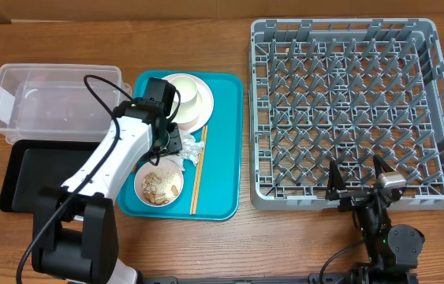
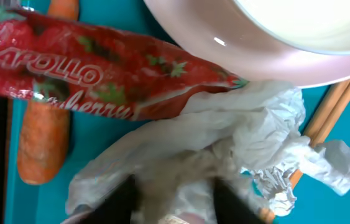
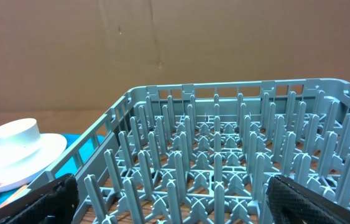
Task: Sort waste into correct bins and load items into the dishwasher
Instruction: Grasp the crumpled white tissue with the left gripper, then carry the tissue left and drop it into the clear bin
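My left gripper [image 1: 176,146] is down on the teal tray, its dark fingers [image 2: 131,199] closing around the crumpled white napkin [image 2: 224,137], which fills the gap between them. Just beyond lie the red snack wrapper [image 2: 100,68] and the orange carrot [image 2: 41,143]. The pale plate [image 1: 194,106] with a cup on it sits at the tray's back. A bowl [image 1: 158,185] holding food scraps is at the front. Wooden chopsticks [image 1: 199,177] lie right of the napkin [image 1: 192,150]. My right gripper [image 1: 356,178] hangs open at the front wall of the grey dish rack [image 1: 348,110].
The clear tub [image 1: 48,106] and the black tray [image 1: 24,170] stand left of the teal tray [image 1: 225,142]. In the right wrist view the rack's pegs [image 3: 224,155] fill the front, with the plate [image 3: 19,162] beyond its left wall.
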`<state>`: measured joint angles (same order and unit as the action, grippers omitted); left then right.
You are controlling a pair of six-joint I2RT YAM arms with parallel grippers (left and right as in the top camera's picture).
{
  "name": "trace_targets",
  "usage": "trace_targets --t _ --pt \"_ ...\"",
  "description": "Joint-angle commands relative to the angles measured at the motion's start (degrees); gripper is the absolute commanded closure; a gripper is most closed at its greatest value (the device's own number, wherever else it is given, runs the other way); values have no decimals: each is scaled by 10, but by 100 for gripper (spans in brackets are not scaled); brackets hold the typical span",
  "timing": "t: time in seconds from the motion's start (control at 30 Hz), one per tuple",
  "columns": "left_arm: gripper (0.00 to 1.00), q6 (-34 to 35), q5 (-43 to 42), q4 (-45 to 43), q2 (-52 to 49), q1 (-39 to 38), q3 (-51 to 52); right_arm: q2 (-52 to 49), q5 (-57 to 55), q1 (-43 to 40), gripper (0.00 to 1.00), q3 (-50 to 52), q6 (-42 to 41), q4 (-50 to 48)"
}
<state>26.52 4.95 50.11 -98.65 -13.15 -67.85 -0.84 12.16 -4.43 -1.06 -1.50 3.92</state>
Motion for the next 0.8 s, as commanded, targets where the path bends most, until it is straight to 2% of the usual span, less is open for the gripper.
trace_targets --t 0.0,0.13,0.17,0.37,0.77 --pt "85 -8 -1 2 2 -1 -3 7 -1 -1 0 6 -2 -3" --pt "90 -8 -1 17 3 -1 -19 7 -1 -1 0 6 -2 -3" --pt "96 -9 -1 22 3 -1 -25 7 -1 -1 0 6 -2 -3" --pt "96 -13 0 76 12 0 -82 7 -1 -1 0 6 -2 -3" --pt "96 -24 0 210 29 6 -266 7 -1 -1 0 6 -2 -3"
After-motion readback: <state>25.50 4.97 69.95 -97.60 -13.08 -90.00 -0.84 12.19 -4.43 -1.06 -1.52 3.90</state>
